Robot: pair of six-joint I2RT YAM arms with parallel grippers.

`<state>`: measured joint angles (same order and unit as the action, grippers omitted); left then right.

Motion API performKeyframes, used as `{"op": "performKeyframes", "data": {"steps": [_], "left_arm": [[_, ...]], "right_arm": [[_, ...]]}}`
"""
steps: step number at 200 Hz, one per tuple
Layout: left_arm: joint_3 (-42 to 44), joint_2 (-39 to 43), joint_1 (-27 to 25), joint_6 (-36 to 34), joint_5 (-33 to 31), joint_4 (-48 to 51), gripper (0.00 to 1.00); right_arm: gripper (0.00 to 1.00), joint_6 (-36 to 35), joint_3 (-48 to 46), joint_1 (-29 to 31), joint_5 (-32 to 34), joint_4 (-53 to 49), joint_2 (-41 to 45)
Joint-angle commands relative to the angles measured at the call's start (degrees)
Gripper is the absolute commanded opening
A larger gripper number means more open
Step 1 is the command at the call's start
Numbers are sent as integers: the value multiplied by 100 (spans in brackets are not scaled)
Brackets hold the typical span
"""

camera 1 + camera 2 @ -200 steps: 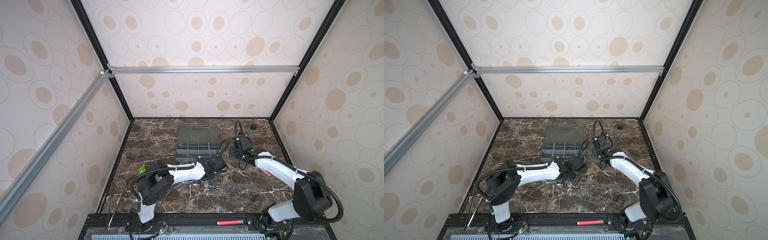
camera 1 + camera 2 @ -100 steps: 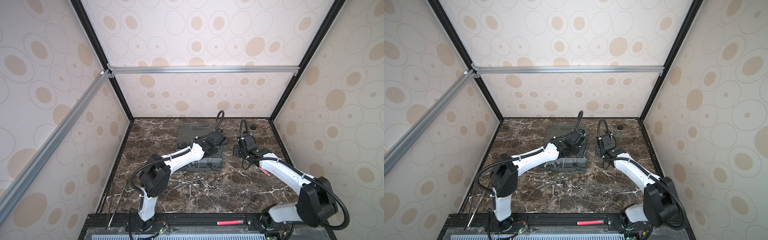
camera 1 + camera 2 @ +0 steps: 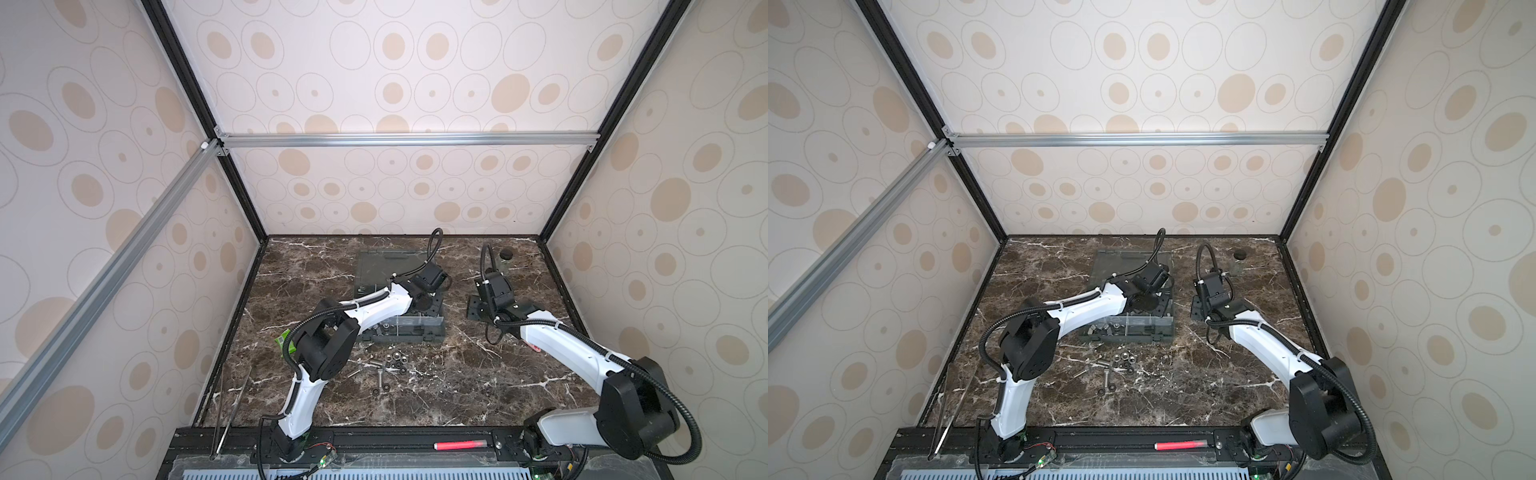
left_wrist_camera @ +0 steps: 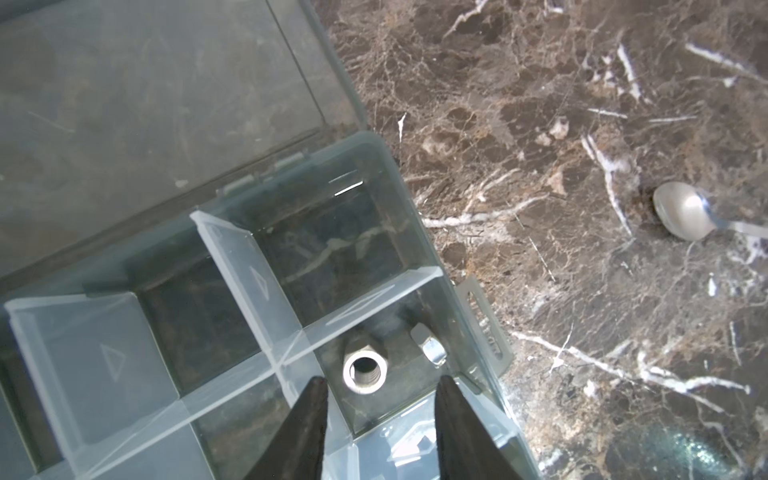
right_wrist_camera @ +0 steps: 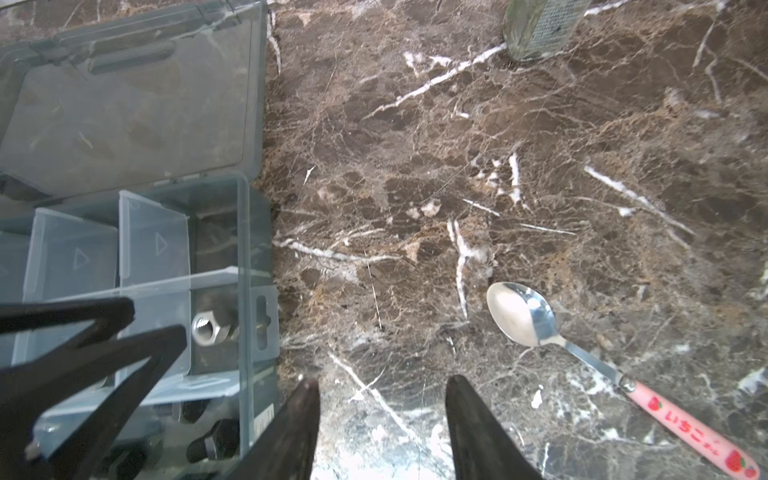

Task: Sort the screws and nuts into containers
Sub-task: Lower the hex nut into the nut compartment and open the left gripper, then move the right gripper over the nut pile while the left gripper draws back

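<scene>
The containers are the compartments of a grey translucent organizer box (image 3: 415,333) with its clear lid (image 4: 145,95) folded back. My left gripper (image 4: 380,384) hangs open over a compartment at the box's right end, where a silver hex nut (image 4: 365,371) lies just beyond the fingertips beside a second nut (image 4: 428,343). In both top views it shows over the box (image 3: 426,301) (image 3: 1148,305). Loose screws and nuts (image 3: 390,365) lie on the marble in front of the box. My right gripper (image 5: 380,386) stands open and empty over bare marble, right of the box (image 3: 476,309).
A spoon (image 5: 523,316) with a pink handle lies on the marble right of the right gripper. A small jar with a black lid (image 3: 505,254) stands at the back right. Dark bolts (image 5: 212,442) lie in a near compartment. Tweezers (image 3: 232,411) lie at the front left.
My left arm swung from the loose pile in front of the box to over its right end, and its jaws opened, leaving a nut in the compartment. The right gripper drifted slightly right.
</scene>
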<state>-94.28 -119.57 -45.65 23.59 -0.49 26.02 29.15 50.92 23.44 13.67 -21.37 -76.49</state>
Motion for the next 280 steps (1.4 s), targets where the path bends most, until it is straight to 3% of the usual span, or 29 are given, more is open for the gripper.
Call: {"op": "performKeyframes", "data": {"steps": [1,56,121,218,280], "left_arm": [[-169,246,122,62,101,-71,46],[232,693,332,105,240,-340,48],[918,1164,482,23,444,-700,49],[2472,2280,821,473,395,-1422,50],[2977,2773,1029,596,250,-1436,51]], "right_arm": [[53,-24,-143,-30,-224,97,306],[54,-269,-234,73,-925,-13,569],[55,-758,-66,861,-863,-394,578],[55,-1174,-139,2063,-841,-548,339],[55,-1457,67,2590,-962,-473,-369]]}}
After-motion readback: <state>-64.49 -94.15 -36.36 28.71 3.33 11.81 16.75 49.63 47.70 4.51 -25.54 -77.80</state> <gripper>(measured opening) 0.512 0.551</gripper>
